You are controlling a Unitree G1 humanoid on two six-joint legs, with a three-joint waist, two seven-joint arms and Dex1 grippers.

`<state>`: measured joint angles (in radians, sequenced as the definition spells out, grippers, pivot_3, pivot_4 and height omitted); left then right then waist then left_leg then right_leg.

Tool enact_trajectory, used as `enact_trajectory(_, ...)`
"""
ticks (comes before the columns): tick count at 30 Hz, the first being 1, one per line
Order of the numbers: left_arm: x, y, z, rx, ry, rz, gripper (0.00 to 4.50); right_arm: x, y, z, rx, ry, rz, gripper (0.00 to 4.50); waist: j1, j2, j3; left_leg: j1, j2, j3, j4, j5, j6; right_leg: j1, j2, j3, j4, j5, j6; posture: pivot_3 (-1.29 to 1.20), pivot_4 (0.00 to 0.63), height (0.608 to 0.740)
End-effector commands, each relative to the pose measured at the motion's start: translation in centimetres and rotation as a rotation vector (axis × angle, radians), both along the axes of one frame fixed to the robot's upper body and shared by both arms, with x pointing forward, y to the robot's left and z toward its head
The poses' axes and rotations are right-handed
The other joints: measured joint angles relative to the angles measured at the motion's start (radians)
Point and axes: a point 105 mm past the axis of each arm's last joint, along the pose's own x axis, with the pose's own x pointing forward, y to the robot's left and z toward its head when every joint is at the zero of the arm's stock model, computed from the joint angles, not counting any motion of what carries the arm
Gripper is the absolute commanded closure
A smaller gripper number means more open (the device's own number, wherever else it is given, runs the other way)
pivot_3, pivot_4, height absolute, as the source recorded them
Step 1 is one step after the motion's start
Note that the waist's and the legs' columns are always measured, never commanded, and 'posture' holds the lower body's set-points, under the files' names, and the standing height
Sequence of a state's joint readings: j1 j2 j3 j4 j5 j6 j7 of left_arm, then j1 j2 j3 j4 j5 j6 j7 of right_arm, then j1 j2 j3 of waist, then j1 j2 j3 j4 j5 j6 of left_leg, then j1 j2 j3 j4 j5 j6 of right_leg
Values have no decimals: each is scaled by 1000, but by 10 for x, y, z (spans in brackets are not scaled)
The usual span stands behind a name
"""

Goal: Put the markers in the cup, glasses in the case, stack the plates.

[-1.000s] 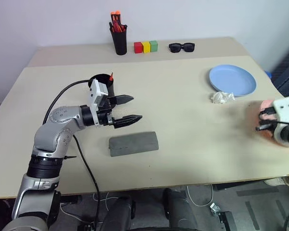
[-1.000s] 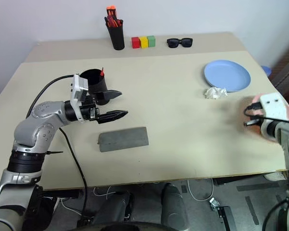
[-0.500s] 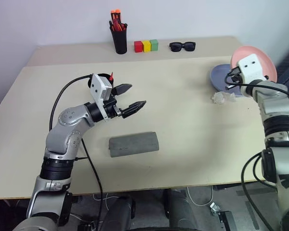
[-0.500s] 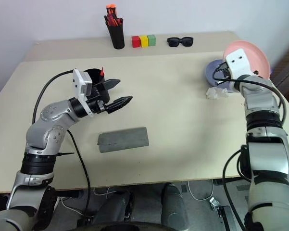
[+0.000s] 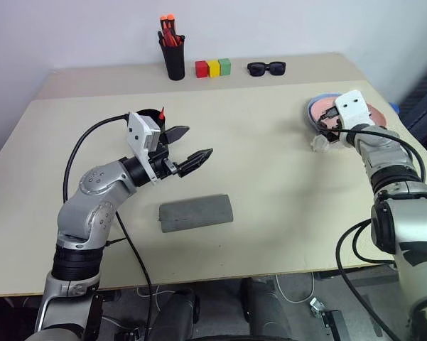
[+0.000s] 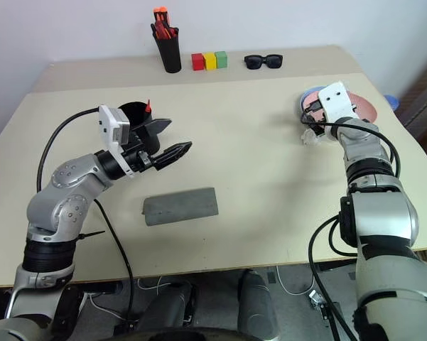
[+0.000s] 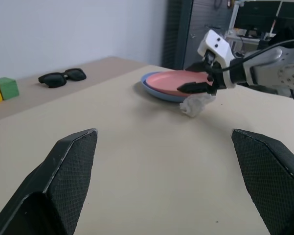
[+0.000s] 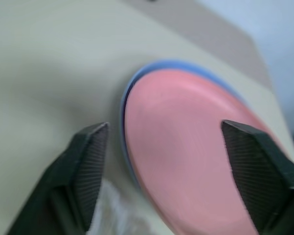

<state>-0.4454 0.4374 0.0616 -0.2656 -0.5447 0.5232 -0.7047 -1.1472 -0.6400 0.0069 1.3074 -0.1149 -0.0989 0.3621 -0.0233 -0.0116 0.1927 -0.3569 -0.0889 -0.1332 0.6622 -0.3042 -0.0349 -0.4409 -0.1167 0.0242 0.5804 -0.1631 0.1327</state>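
The pink plate (image 8: 195,147) lies on top of the light blue plate (image 7: 154,88) at the table's far right. My right gripper (image 5: 327,122) is at their near-left rim, open, its fingers apart over the pink plate. The black cup (image 5: 149,116) stands left of centre with a red marker tip (image 5: 163,111) sticking out of it. My left gripper (image 5: 197,141) hovers open and empty just right of the cup. The grey case (image 5: 196,212) lies shut in front of it. The glasses are at the back edge.
A crumpled white paper (image 5: 320,144) lies beside the plates, under my right wrist. Along the back edge stand a black pen holder (image 5: 175,62) with red and orange pens, coloured blocks (image 5: 213,68) and black sunglasses (image 5: 266,68).
My right gripper carried the pink plate from the near right edge up to the blue plate, lowered it onto it and opened. My left gripper turned slightly but stayed in place.
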Motion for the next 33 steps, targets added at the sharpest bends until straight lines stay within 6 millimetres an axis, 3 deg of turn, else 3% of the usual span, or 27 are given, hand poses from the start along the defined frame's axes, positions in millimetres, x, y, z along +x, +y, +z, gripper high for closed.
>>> enact_trajectory(1, -2, 1, 15, -14, -45, -8, 0, 1, 2, 34, 126, -102, 46, 1019, 1, 0, 0, 0, 0, 0, 0, 0, 0, 0, 0, 0, 0, 0, 0, 0, 150, 740)
enact_trajectory(3, -2, 0, 15, -15, -46, -16, 0, -1, 9, 29, 235, -60, 112, 1019, 1, 0, 0, 0, 0, 0, 0, 0, 0, 0, 0, 0, 0, 0, 0, 0, 150, 740)
enact_trajectory(7, -1, -2, 16, -15, -53, -32, 0, -9, 16, 6, 169, 20, 206, 1019, 2, 0, 0, 0, 0, 0, 0, -1, 1, 0, 0, 0, 0, 0, 0, 0, 150, 740)
enact_trajectory(17, 1, -7, 15, -13, -45, -52, 0, -20, -3, -34, 59, 112, 107, 1019, -2, 0, 0, 0, 0, 0, 1, -1, 1, 0, 0, 0, 0, 0, 0, 0, 150, 740)
enact_trajectory(20, 0, -6, 15, -8, -46, -51, 0, -21, -8, -43, 72, 143, 70, 1841, 0, 0, 0, 0, 0, 0, 1, -1, 1, 0, 0, 0, 0, 0, 0, 0, 150, 740)
enact_trajectory(25, 0, -2, 16, -4, -49, -39, 0, -22, -1, -50, 49, 175, 108, 4407, 2, 0, 0, 0, 0, 0, 1, -1, 1, 0, 0, 0, 0, 0, 0, 0, 150, 740)
enact_trajectory(30, -2, -3, 15, -4, -46, -38, 0, -20, 1, -45, 82, 158, 115, 4468, 2, 0, 0, 0, 0, 0, 1, -1, 1, 0, 0, 0, 0, 0, 0, 0, 150, 740)
enact_trajectory(33, -1, -3, 15, -7, -45, -37, 0, -15, 12, -20, 187, 72, 177, 4468, 2, 0, 0, 0, 0, 0, 1, -1, 1, 0, 0, 0, 0, 0, 0, 0, 150, 740)
